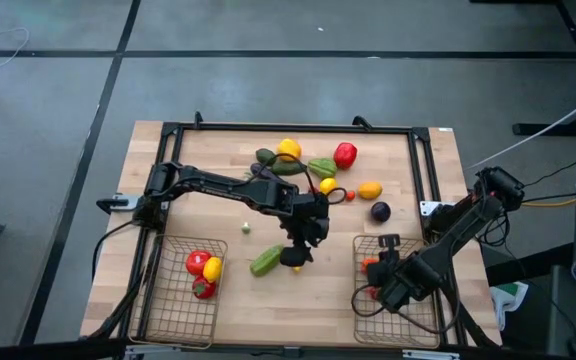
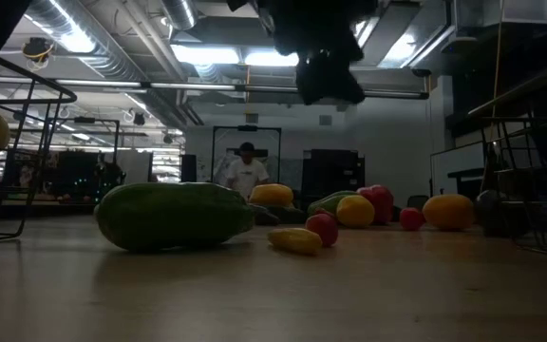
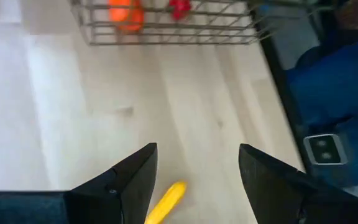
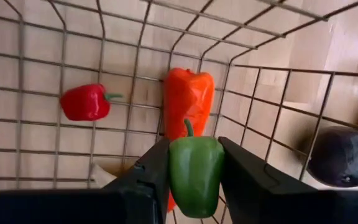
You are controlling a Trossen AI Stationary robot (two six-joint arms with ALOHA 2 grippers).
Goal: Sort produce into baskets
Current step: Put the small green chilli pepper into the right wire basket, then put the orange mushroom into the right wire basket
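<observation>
My right gripper is over the right wire basket and is shut on a green toy pepper. A red pepper and an orange pepper lie on that basket's floor. My left gripper hangs open and empty above the table's middle. A small yellow piece lies on the wood below its fingers. A green cucumber lies beside it. The left basket holds red and yellow pieces. My right gripper pinches the green pepper by its two opposite sides between the two fingers. The fingers slant down into the basket. The pepper's stem points away from the gripper. The pepper is clear of the basket's floor, above the orange pepper.
Loose produce lies at the table's far middle: a yellow pepper, a red one, green pieces, a yellow-orange fruit and a purple one. A dark frame borders the table. A person stands in the room behind.
</observation>
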